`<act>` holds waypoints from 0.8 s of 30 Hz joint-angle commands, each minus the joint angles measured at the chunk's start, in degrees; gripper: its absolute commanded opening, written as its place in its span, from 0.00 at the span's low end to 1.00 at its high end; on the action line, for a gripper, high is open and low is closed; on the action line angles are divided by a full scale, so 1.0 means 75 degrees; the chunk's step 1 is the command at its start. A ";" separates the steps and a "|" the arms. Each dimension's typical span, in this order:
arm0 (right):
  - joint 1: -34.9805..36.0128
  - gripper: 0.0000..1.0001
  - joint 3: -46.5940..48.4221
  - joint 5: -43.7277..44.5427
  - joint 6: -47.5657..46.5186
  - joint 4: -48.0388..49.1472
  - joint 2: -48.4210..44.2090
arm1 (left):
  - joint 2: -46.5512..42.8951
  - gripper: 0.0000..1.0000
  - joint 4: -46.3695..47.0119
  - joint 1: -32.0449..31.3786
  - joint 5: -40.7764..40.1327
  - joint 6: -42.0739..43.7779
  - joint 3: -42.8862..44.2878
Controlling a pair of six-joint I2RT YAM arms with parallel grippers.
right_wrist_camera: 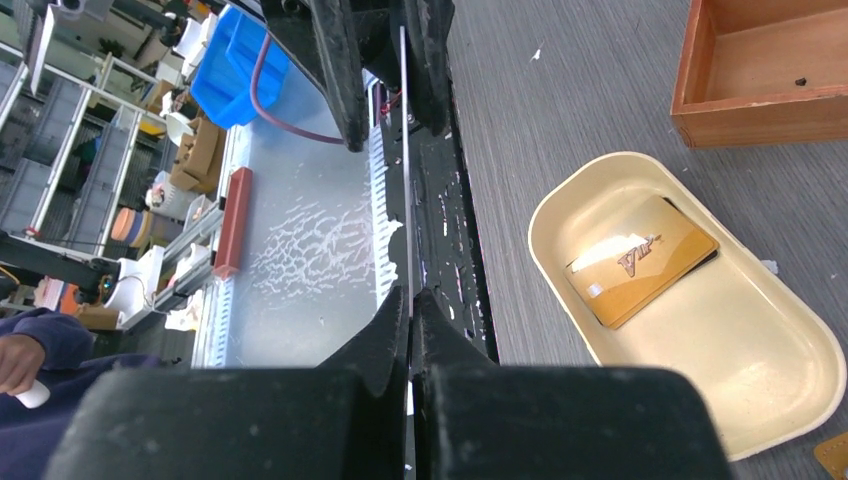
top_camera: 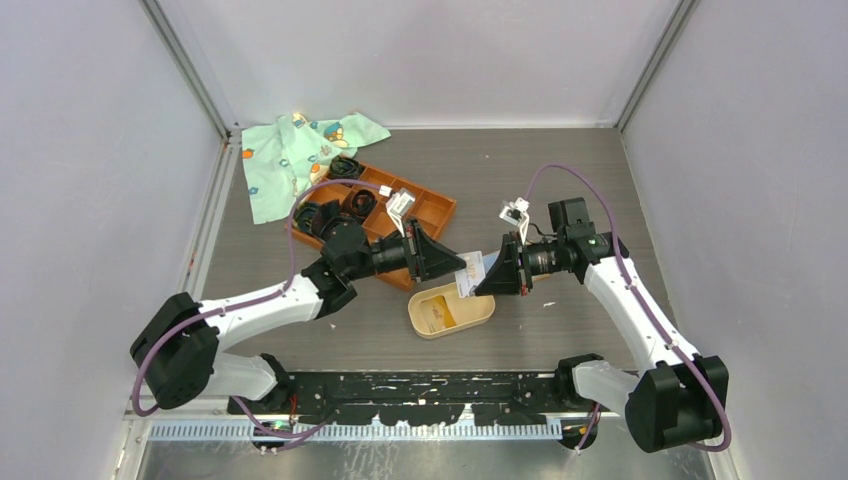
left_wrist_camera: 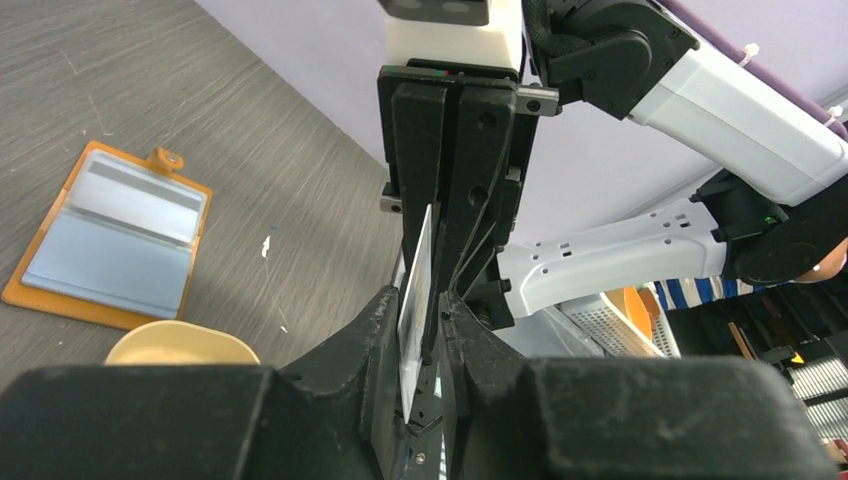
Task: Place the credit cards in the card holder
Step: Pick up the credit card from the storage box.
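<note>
The right gripper (right_wrist_camera: 410,305) clenches one credit card (right_wrist_camera: 404,160) edge-up near the card holder (right_wrist_camera: 800,335), likely for dropping in; the left gripper (left_wrist_camera: 420,310) brackets it, grip unclear

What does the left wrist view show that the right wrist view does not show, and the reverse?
Only the left wrist view: the open orange wallet lying on the table, blue-grey inside up. Only the right wrist view: the floor of the card holder with a gold card lying on it, and a corner of the wooden tray. Both: the card holder's rim, and one credit card seen edge-on, bracketed by the left gripper and gripped by the right gripper.
</note>
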 commanded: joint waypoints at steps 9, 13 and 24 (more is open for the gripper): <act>0.0094 0.25 0.0368 0.0459 -0.0509 -0.0258 -0.0052 | -0.0198 0.00 0.0246 -0.0011 0.0270 0.0298 0.0237; 0.0072 0.42 0.0802 0.1973 -0.2155 -0.1310 -0.0094 | -0.0622 0.00 -0.0190 0.0416 -0.0059 -0.0038 -0.0335; 0.0814 0.09 -0.0413 0.7739 -0.2333 0.1296 0.0088 | -0.2350 0.00 -0.1549 0.0928 -0.0958 -0.0050 -0.1662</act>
